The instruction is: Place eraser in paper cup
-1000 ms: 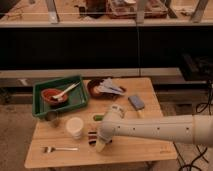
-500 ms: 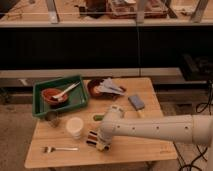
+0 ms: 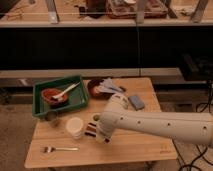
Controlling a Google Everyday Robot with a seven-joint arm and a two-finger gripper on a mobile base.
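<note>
Eraser (image 3: 91, 131) not in paper cup (image 3: 75, 127) yet: end effector has shut and is rising beside the cup, can't tell if grasping it; drop into cup left.

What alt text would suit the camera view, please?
A white robot arm reaches over a wooden table, its gripper beside a paper cup. A green tray with a bowl, a fork and a blue-grey block lie around.
</note>
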